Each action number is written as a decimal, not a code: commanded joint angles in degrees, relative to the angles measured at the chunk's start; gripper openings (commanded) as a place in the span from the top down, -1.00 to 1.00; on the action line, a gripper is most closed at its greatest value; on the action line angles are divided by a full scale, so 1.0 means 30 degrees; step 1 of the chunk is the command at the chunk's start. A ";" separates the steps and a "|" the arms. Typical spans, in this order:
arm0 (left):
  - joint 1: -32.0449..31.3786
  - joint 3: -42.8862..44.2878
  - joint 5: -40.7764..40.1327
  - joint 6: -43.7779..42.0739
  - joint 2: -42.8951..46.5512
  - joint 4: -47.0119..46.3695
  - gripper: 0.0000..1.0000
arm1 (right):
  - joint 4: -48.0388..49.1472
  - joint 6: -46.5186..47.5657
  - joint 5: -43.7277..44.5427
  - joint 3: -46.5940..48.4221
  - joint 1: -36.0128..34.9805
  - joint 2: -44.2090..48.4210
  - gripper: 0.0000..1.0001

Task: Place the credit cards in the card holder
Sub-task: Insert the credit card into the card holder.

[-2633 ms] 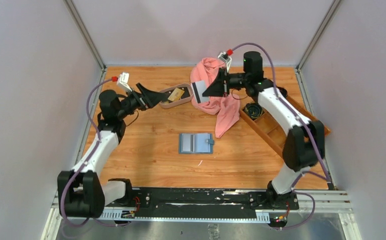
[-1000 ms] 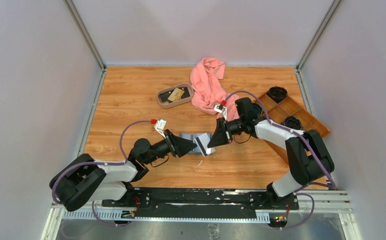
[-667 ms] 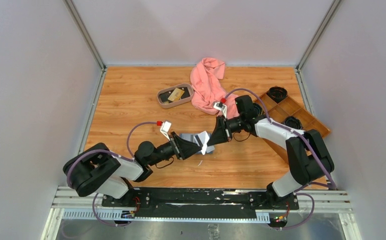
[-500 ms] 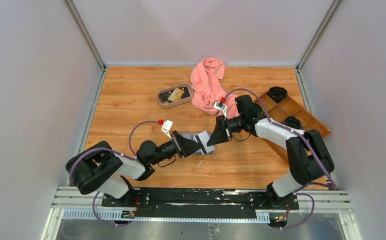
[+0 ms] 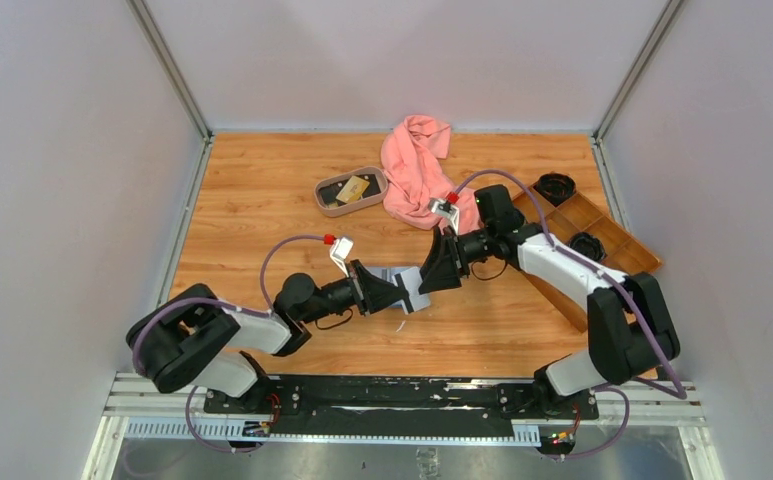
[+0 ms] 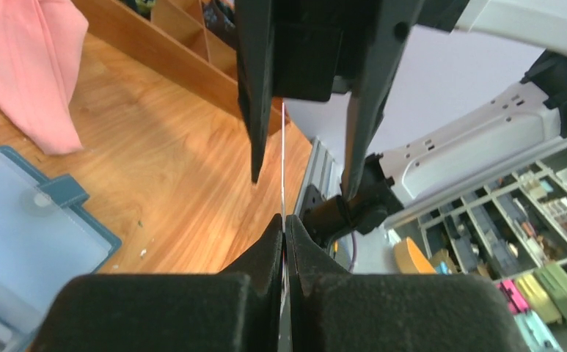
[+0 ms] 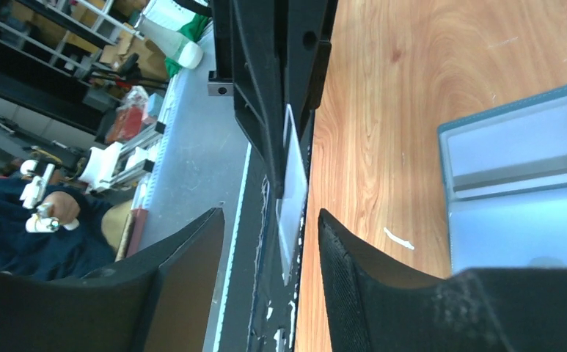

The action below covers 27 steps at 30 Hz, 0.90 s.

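Pinches one pale credit card [image 6: 283,147] by its edge in the left gripper [image 6: 284,224], jaws pressed tight, with the right gripper [image 6: 302,183] spread either side and seemingly not touching it, though hard to be sure edge-on. Reads as a handover, to regrip for sliding in. Leaves the card holder [image 6: 16,242] open and flat on the table [image 5: 262,220] just below, pockets up. Leaves bare wood along its near side; crowds the clasp corner with the pink cloth [image 6: 16,59]. Has more cards [image 5: 352,188] in the oval tray [image 5: 318,192], well apart.

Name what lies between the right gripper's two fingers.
A pale card, seen edge-on and pinched by the left gripper. The right wrist view shows it best.
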<state>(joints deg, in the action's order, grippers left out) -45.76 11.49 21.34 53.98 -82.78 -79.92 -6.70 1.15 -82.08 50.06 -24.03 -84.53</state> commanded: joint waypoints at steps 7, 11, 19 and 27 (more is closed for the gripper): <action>0.0914 0.2413 0.5165 -0.4679 0.4704 1.1813 1.00 | -0.3840 0.4127 0.0631 0.0914 0.0176 0.1298 -0.09; 0.0941 0.3287 0.6696 -0.4727 0.4267 1.2576 1.00 | -0.3948 0.4129 0.0034 0.1106 -0.0036 0.1064 -0.03; 0.0956 0.4197 0.7497 -0.4734 0.3569 1.2827 1.00 | -0.4006 0.4104 -0.0258 0.1136 -0.0090 0.0990 0.27; 0.1092 0.4311 0.7386 -0.4763 0.3612 1.2988 1.00 | -0.4291 0.4359 -0.0271 0.1180 -0.0802 0.0517 1.00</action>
<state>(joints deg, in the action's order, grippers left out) -43.13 23.57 42.59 40.60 -72.07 -41.28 -18.11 12.80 -81.56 52.25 -24.84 -81.91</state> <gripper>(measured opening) 0.008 0.026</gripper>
